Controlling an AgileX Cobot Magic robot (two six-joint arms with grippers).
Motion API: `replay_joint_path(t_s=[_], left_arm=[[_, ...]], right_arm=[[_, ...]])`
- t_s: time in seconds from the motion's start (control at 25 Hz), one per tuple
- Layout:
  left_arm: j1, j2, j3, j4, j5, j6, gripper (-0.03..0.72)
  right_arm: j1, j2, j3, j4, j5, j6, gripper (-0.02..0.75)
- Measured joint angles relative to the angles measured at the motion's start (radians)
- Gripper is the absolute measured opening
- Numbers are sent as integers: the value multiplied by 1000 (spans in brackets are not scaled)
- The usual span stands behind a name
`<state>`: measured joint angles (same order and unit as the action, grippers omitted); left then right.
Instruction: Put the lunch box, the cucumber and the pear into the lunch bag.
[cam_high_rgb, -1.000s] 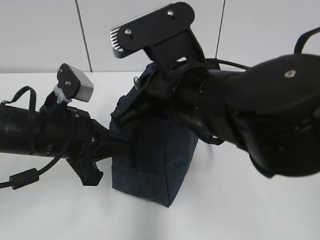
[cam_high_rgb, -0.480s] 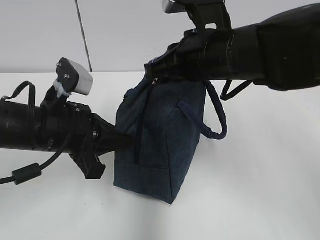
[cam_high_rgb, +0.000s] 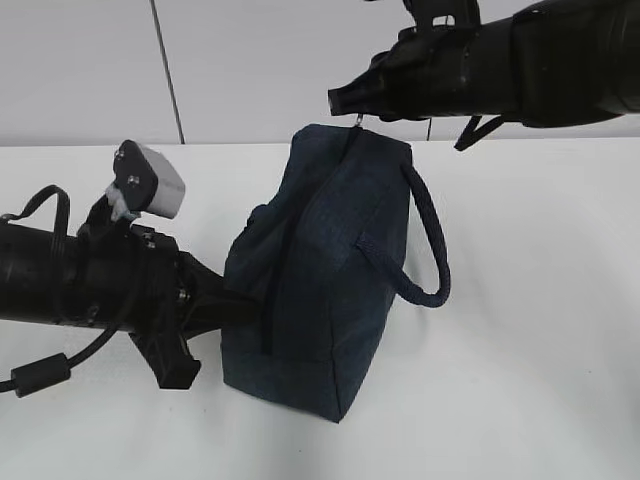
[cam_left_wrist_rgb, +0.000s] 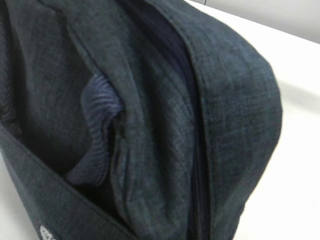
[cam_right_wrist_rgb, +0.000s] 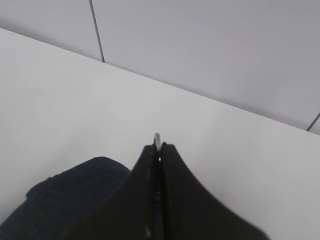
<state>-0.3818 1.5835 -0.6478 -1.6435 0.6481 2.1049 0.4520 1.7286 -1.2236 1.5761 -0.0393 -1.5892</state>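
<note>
White desk, plain surface, fills lower frame. Pale grey wall behind, at 12 o'clock. Dark vertical seam in wall, toward 11 o'clock.

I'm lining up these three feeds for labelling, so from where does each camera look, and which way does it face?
Exterior view: from the front, slanting down at the lunch bag on the table; both arms show, right tool above the bag.
Left wrist view: pressed close to the bag's fabric; no tool shows.
Right wrist view: above the bag top, facing the wall; shut right tool pinches something thin.
Shared: all three views show the bag.
</note>
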Motion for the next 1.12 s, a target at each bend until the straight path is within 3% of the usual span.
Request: replay_joint_path(t_s=[0.24, 0.48, 0.68, 0.92, 1.0, 1.12], left_arm=[[0, -2, 25, -18, -4, 0, -7], [0, -3, 32, -34, -12, -1, -7], [0, -3, 32, -54, -31, -1, -7], [-2, -4, 37, -100, -30, -5, 2], [-2, -15, 42, -104, -18, -8, 64], [-2, -65, 49, -105, 5, -23, 270]], right_arm=[[-18, 96, -68, 77, -4, -24, 6], [-140, 171, -91, 213, 148, -24, 6], [-207, 235, -93, 228, 262, 1, 6], [-224, 262, -93, 228, 336, 9, 6], [-228, 262, -93, 228, 360, 9, 6], [-228, 262, -93, 228, 374, 9, 6]])
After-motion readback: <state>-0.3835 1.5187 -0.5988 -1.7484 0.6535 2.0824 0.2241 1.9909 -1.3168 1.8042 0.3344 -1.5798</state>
